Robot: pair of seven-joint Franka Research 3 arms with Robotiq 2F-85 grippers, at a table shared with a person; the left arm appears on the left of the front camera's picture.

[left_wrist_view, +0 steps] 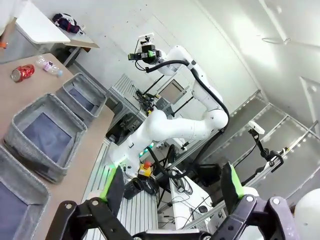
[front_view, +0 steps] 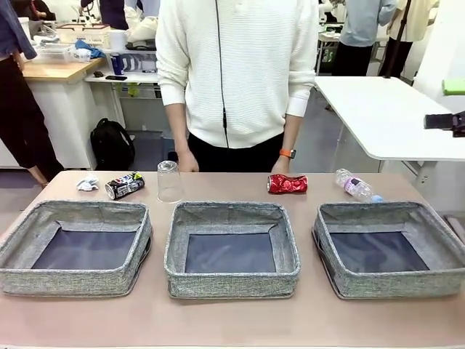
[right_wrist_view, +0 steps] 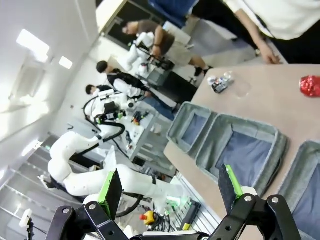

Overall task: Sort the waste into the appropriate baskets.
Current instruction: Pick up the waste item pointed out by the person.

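Front view, mid-frame: crumpled white paper wad [front_view: 88, 184], dark printed can [front_view: 124, 186], clear plastic cup [front_view: 169, 181], crushed red can [front_view: 287, 184] and clear pink-labelled bottle [front_view: 356, 187] line the counter [front_view: 232, 320] above three empty grey woven fabric baskets [front_view: 231, 275]. Left pincer [left_wrist_view: 170, 175] and right pincer [right_wrist_view: 170, 175] stand released, empty. Sorting looks unstarted; next, reach for one item.

1. Tan table [right_wrist_view: 260, 100]: beyond and to the right of the jaws in the right wrist view.
2. Person in a white sweater [right_wrist_view: 285, 15]: at the table's far side, far above the right-hand jaw in the right wrist view.
3. White side table [left_wrist_view: 37, 25]: far up and left of the jaws in the left wrist view.
4. Black backpack [front_view: 112, 144]: on the floor past the tan table.
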